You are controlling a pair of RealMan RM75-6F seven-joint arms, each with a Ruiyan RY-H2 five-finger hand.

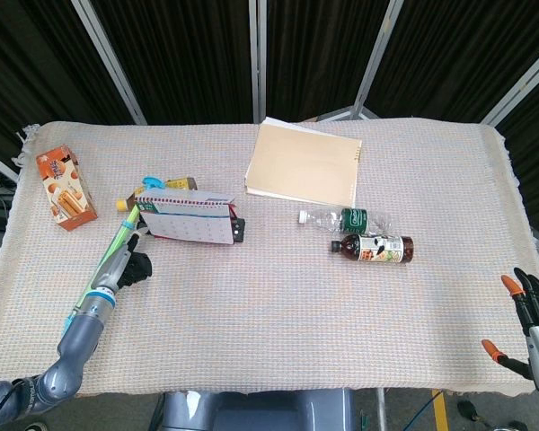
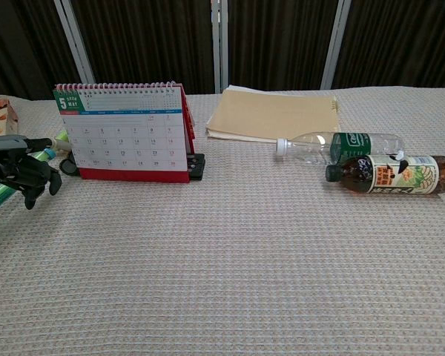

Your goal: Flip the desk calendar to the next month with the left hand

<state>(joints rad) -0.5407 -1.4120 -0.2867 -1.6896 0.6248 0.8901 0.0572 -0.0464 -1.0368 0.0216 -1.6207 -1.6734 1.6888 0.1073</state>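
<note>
The desk calendar (image 1: 187, 219) stands upright on the left half of the table. Its front page (image 2: 124, 133) shows month 5 under a red spiral binding. My left hand (image 1: 130, 265) hovers low just left of and in front of the calendar, apart from it. In the chest view the left hand (image 2: 26, 174) has its dark fingers spread and drooping, with nothing in them. My right hand (image 1: 534, 323) sits at the table's front right corner, fingers apart and empty; the chest view does not show it.
A green tube (image 1: 117, 242) lies under and beside my left arm. A cracker box (image 1: 67, 189) stands far left. A black clip (image 2: 196, 165) sits at the calendar's right foot. A tan notebook (image 1: 304, 166), a clear bottle (image 1: 346, 218) and a brown bottle (image 1: 373, 248) lie to the right.
</note>
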